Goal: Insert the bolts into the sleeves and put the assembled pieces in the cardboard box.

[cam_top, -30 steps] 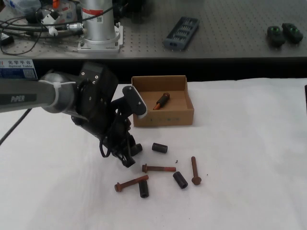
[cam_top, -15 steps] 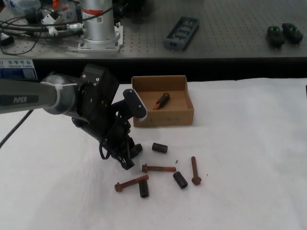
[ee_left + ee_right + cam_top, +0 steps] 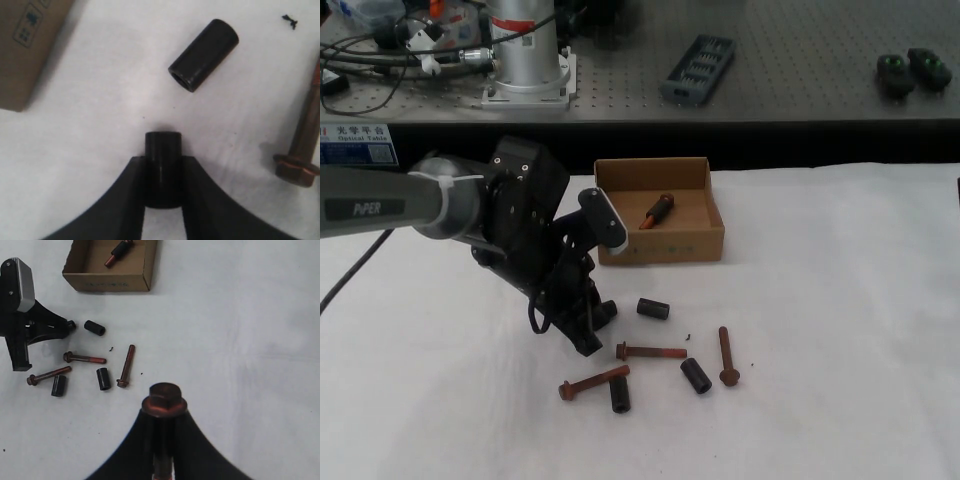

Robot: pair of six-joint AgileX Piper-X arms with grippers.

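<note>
Where the left claw (image 3: 163,165) hangs low over the white tabletop (image 3: 840,300), just in front of the cardboard box (image 3: 660,246), it is clamped on a black sleeve (image 3: 163,145). The right claw (image 3: 164,422) is clamped on a rusty bolt (image 3: 164,401), head beyond the tips, well apart from the loose parts. Three loose bolts (image 3: 652,351) and three loose sleeves (image 3: 653,309) lie near one another on the tabletop. One assembled piece (image 3: 658,211) lies inside the box.
</note>
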